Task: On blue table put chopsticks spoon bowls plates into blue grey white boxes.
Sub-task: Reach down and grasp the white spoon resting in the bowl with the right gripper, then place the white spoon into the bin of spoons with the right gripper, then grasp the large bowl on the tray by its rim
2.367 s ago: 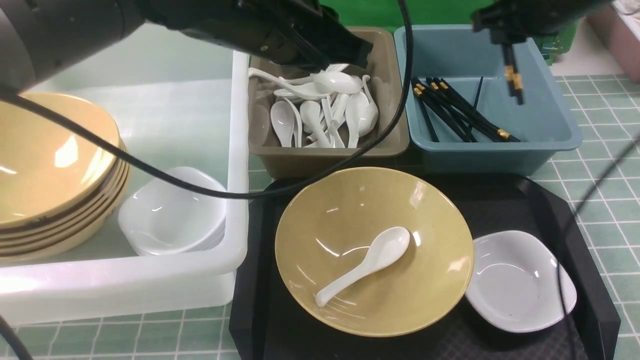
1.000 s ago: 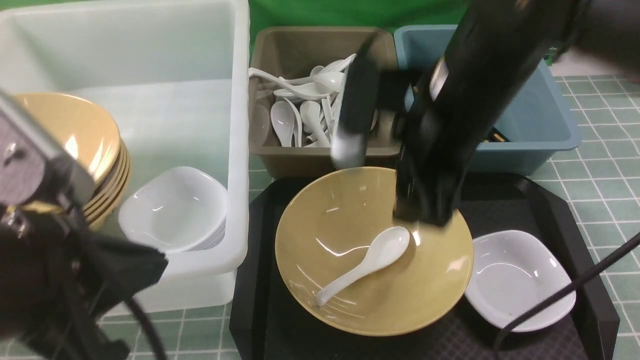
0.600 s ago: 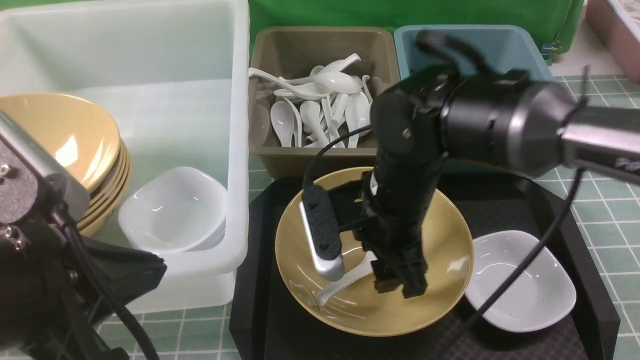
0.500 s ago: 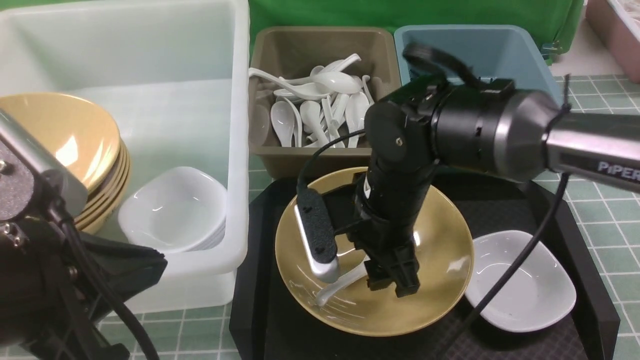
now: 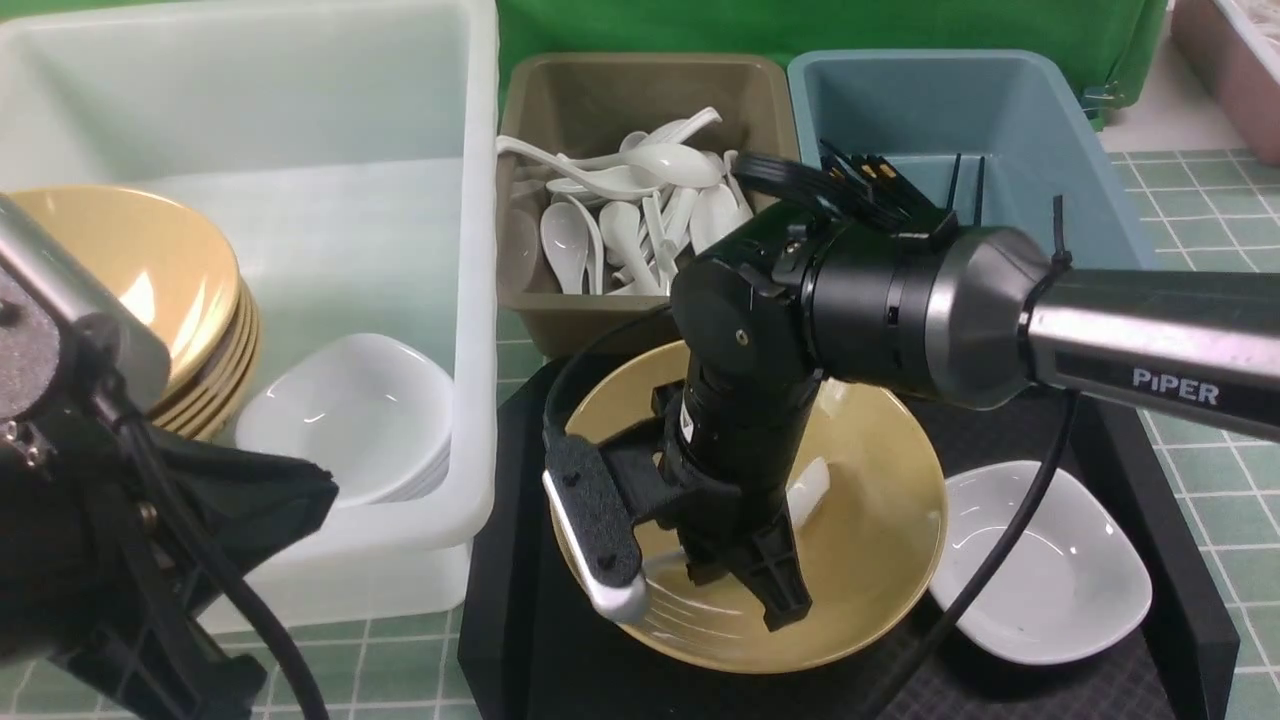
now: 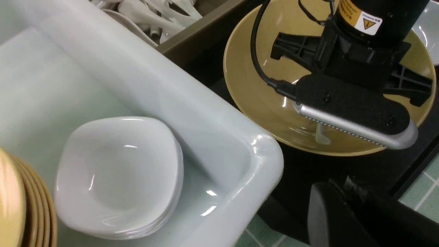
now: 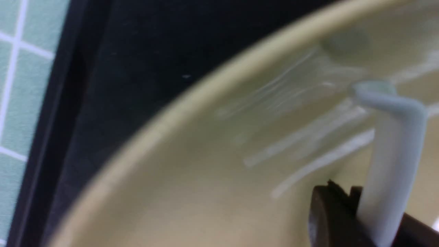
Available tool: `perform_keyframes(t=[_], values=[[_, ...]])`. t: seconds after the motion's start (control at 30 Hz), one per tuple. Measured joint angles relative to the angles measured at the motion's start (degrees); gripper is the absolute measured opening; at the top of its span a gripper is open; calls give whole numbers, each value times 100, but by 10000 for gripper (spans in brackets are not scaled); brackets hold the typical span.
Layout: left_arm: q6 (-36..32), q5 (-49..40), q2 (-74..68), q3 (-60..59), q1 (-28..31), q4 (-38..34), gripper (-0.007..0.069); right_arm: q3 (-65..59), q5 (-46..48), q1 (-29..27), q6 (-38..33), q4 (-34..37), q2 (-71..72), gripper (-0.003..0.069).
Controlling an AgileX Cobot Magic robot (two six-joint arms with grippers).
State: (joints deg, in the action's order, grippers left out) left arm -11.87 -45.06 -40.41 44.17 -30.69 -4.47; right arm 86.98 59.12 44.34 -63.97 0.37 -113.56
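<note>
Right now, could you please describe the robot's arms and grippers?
The right arm and right gripper are black, with a silver link lettered PiPER, a warning label and black cable. The left arm is grey and black, the left gripper black.

On tray [image 5: 505, 620], bowl [image 5: 880, 570] with spoon [image 5: 808, 488] in it; plate [image 5: 1060, 570] just to its right

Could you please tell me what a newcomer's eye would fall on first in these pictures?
The black right arm dominates the middle: the right tool reaches down into the tan bowl on the black tray, shut on the handle of the white spoon. To the left, the large white box holds stacked tan bowls and white plates. Behind, the grey-brown box is heaped with spoons.
</note>
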Motion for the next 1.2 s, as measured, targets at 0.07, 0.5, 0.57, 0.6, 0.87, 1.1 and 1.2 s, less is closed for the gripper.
perform_keyframes(t=[0.07, 0.5, 0.57, 0.6, 0.87, 1.1, 1.2], values=[[446, 49, -23, 0, 37, 318, 4, 186, 15, -79, 180, -136, 23, 80], [1999, 1423, -1863, 385, 874, 999, 4, 1873, -2574, -994, 2402, -259, 99, 80], [1720, 1537, -2383, 797, 955, 815, 4, 1908, -3425, -1101, 3233, -259, 19, 80], [1600, 1537, -2551, 989, 971, 764, 4, 1914, -3809, -1150, 3622, -259, -44, 80], [1311, 1206, -3250, 1699, 971, 409, 4, 1914, -4763, -1481, 5185, -259, -706, 185], [860, 782, -3312, 1876, 971, -44, 4, 2020, -3854, -1519, 6109, -259, -601, 550], [266, 155, -3499, 2403, 971, -498, 4, 2309, -2681, -1519, 5799, -259, -148, 592]])
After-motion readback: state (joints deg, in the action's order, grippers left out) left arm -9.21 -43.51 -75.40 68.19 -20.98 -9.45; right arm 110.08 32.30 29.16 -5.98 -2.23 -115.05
